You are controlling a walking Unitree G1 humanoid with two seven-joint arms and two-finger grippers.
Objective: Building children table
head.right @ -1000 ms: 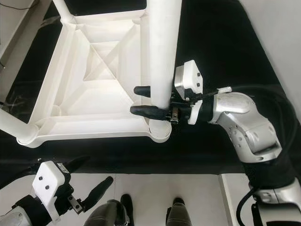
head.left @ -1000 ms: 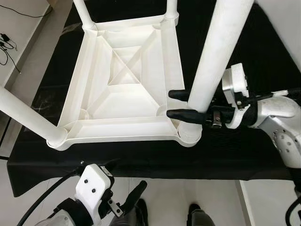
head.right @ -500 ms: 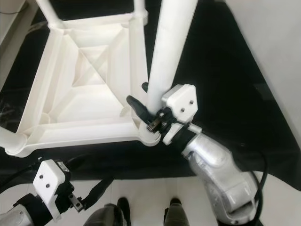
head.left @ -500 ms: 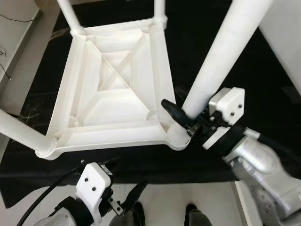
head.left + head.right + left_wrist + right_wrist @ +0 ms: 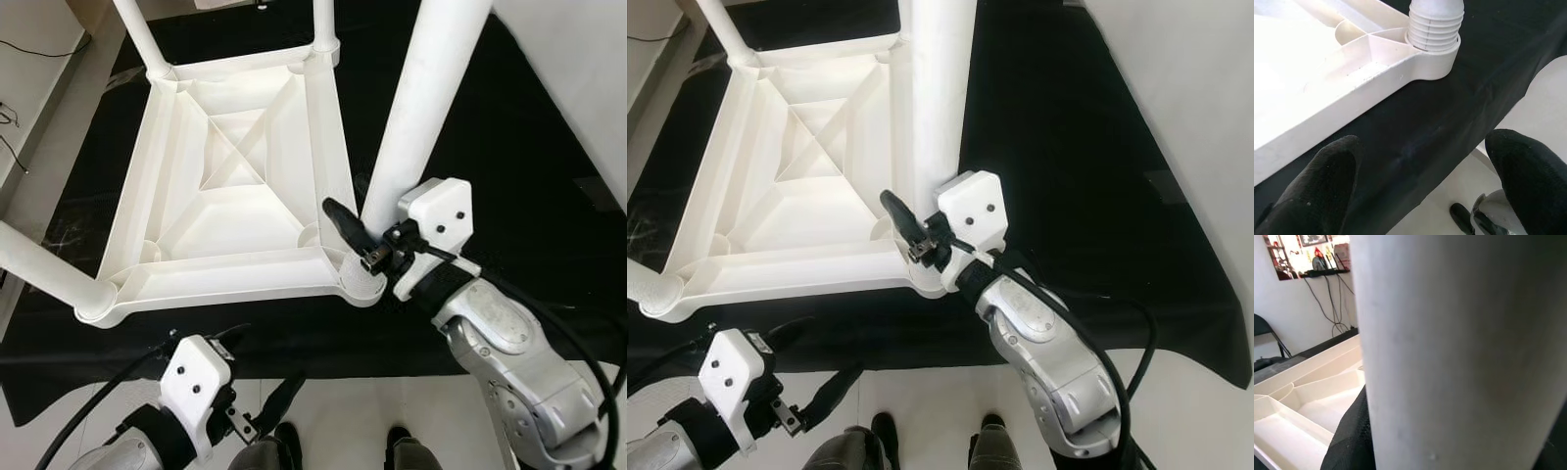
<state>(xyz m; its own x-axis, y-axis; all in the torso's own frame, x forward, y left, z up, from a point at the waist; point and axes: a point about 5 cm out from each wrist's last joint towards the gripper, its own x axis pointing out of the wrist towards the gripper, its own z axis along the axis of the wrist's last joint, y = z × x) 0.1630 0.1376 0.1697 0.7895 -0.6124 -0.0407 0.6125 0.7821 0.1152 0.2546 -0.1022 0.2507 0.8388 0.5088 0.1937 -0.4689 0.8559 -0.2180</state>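
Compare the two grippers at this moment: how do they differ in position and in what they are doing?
The right gripper sits at the base of the near-right table leg, just above its socket, fingers either side of the leg; the left gripper hangs off the black cloth's near edge, touching nothing. The left gripper's fingers are spread wide over the cloth. Both have black fingers and a white wrist housing, and both sit near the upturned white tabletop.
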